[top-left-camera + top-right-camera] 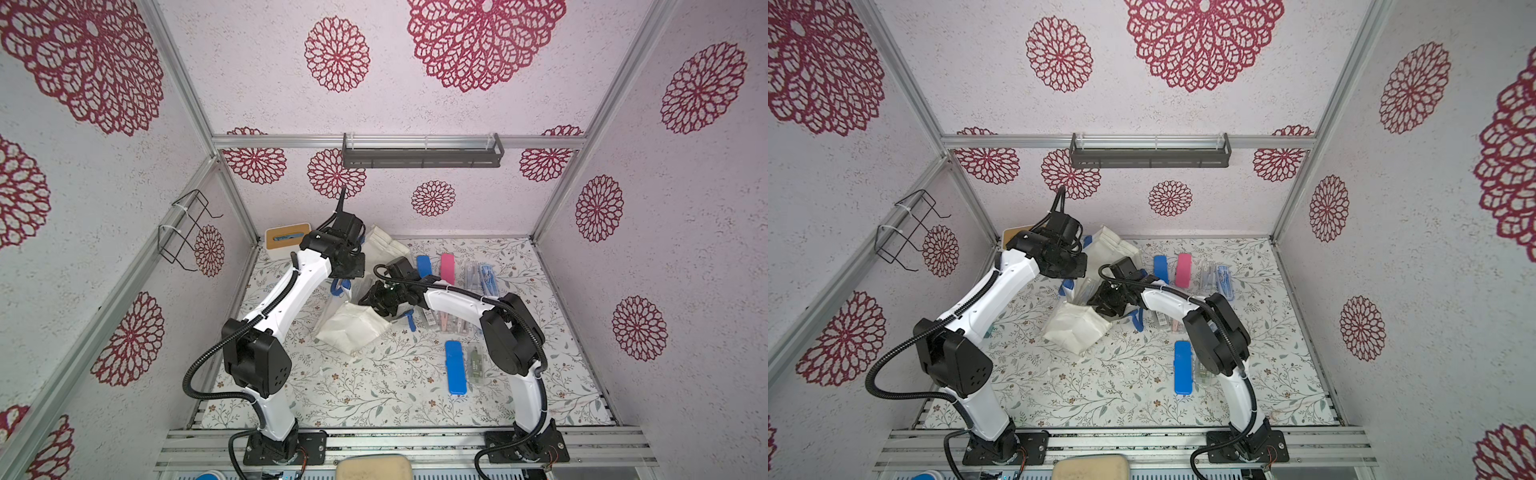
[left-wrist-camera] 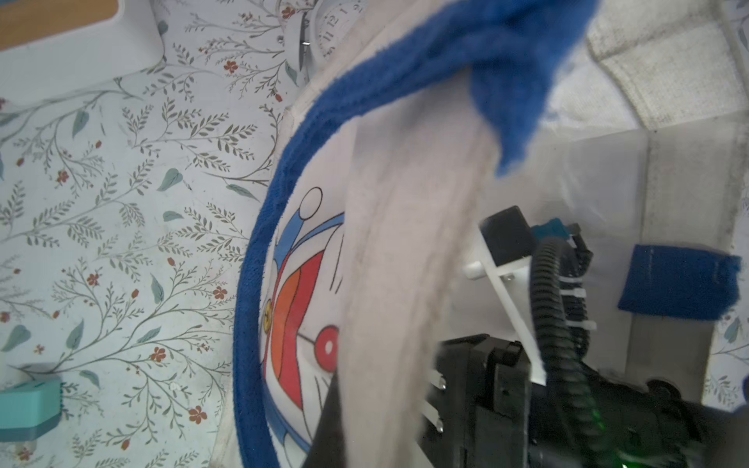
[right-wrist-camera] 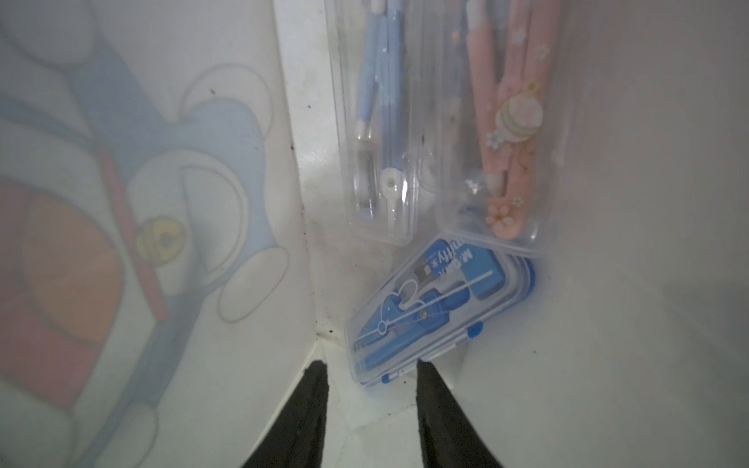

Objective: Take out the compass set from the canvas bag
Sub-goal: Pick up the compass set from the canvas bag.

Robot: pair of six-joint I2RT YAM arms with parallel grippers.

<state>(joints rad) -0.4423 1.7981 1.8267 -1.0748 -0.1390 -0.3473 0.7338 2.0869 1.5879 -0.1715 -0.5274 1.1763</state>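
Canvas bag: the off-white boxy canvas bag [image 1: 353, 328] with blue strap handles sits slumped near the middle of the floral-print surface [image 1: 374, 395], between the two arms.
Print: its cartoon print [image 2: 300, 291] faces the left wrist camera.
Left gripper: the left gripper [image 1: 348, 274] is clenched on the bag's off-white rim, beside a blue strap handle [image 2: 364, 93].
Right gripper: the right gripper [image 3: 371, 364] is inside the bag, released, with its jaws apart and nothing between the pads.
Compass set: a clear plastic compass case with a blue insert [image 3: 437, 308] lies on the bag's bottom, its near corner just ahead of the right fingertips; contact cannot be told.
Other cases: a clear case holding a blue compass [image 3: 377, 121] and a clear case holding a pink compass [image 3: 506, 121] lean in the same corner, the pink one overlapping the blue-insert case.
Outside the bag: a long blue case [image 1: 455, 368] lies on the surface near the right arm.
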